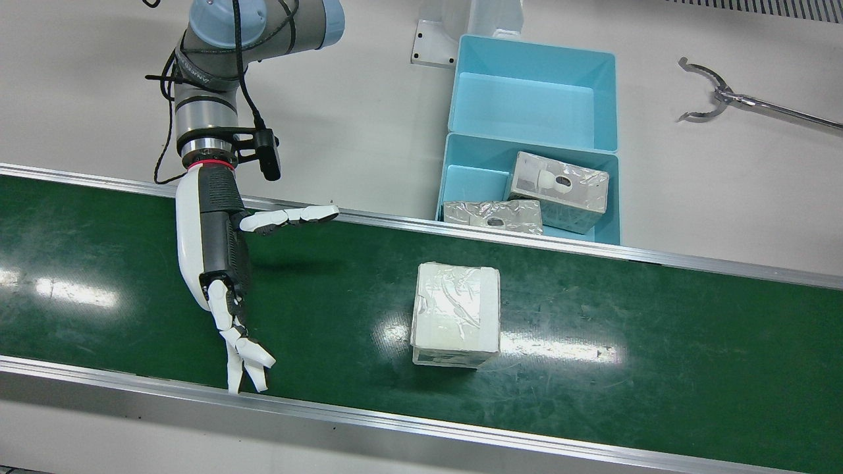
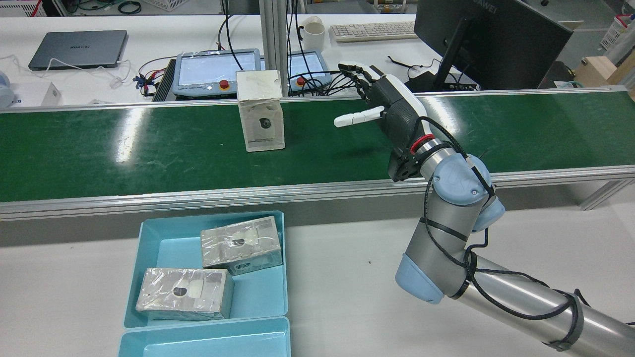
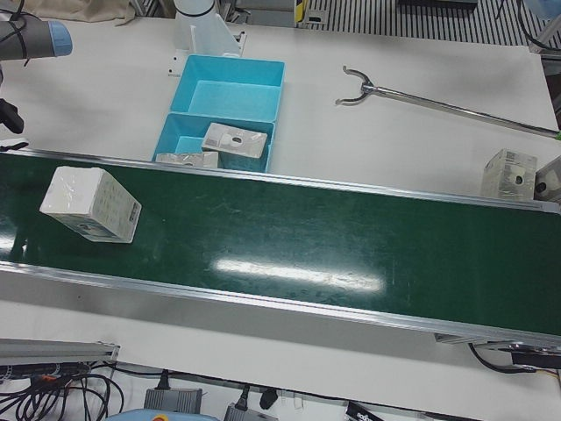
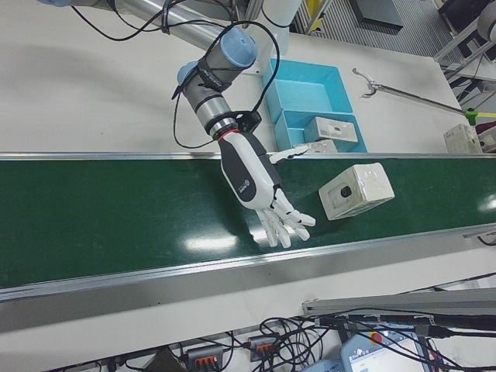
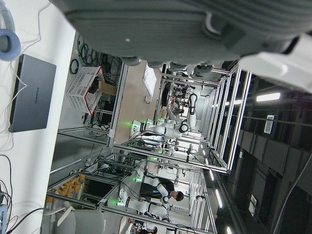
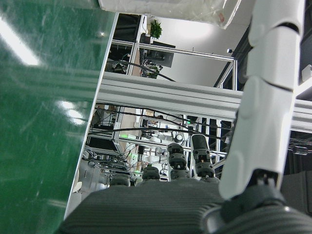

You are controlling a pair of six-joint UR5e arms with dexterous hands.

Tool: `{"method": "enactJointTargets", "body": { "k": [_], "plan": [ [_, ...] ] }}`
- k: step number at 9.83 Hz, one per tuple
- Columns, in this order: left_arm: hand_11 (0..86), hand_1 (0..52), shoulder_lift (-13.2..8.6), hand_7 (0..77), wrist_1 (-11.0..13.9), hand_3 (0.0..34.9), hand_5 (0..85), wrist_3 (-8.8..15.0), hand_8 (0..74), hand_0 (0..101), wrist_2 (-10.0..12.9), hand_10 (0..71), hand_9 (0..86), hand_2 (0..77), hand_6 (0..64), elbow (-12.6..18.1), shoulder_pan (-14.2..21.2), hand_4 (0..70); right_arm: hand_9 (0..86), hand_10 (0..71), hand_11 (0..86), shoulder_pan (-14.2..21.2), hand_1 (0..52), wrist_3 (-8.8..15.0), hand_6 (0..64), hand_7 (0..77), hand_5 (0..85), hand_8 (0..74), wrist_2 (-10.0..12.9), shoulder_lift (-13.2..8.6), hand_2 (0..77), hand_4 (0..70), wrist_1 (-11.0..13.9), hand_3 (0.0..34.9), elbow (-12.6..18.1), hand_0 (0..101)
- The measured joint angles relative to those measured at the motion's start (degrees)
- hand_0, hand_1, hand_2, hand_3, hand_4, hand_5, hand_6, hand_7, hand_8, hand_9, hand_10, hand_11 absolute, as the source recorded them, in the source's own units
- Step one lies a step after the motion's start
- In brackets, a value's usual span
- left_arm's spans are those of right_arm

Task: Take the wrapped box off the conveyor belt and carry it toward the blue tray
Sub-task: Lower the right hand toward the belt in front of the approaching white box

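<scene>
bare belt (image 1: 342,296) between hand (image 1: 217,263), wrapped box (image 1: 456,315)

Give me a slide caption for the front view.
Open right hand hovers over the green conveyor belt, beside the wrapped box; blue tray beyond.

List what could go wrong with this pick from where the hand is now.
1. The right hand is open over the conveyor belt, apart from the wrapped box; if the belt is moving, the box may pass out of reach.
2. The box's wrap looks glossy and loose, so fingers may slip on it.
3. The blue tray already holds two boxes, leaving one compartment empty; another box could land tilted on them.
</scene>
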State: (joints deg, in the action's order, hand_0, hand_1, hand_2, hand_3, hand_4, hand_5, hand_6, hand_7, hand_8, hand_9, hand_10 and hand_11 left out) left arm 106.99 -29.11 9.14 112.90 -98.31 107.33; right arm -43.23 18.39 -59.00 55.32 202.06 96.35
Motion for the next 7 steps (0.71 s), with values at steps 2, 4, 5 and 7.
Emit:
{"method": "enactJointTargets", "body": {
  "k": [2,4,5,7],
  "plan": [
    [0.5,0.0,0.0,0.0,0.0,0.0,1.1,0.0,0.5,0,0.0,0.5,0.0,0.5,0.0,0.0,0.0,0.0,1.6,0.0,1.1,0.29,12.0,0.1,2.7,2.2,24.0,1.6,0.05,-0.03,7.1,1.1,0.0,7.8,-0.02,46],
    [0.5,0.0,0.0,0.0,0.0,0.0,0.5,0.0,0.5,0,0.0,0.5,0.5,0.5,0.0,0.0,0.0,0.0,1.1,0.0,1.1,0.6,12.0,0.4,2.7,2.2,24.0,0.5,0.18,-0.09,7.1,1.1,0.0,7.8,-0.09,46],
    [0.5,0.0,0.0,0.0,0.0,0.0,1.1,0.0,0.5,0,0.0,0.5,0.0,0.5,0.0,0.0,0.0,0.0,1.1,0.0,1.1,0.74,12.0,0.52,2.7,2.2,24.0,1.1,0.39,-0.14,7.1,1.1,-0.11,7.8,-0.29,46],
    [0.5,0.0,0.0,0.0,0.0,0.0,1.1,0.0,0.5,0,0.0,0.5,0.0,0.5,0.0,0.0,0.0,0.0,1.1,0.0,1.1,0.83,12.0,0.79,3.3,3.3,24.0,1.1,0.74,-0.38,8.2,2.7,-1.74,6.6,-1.28,46]
  ]
}}
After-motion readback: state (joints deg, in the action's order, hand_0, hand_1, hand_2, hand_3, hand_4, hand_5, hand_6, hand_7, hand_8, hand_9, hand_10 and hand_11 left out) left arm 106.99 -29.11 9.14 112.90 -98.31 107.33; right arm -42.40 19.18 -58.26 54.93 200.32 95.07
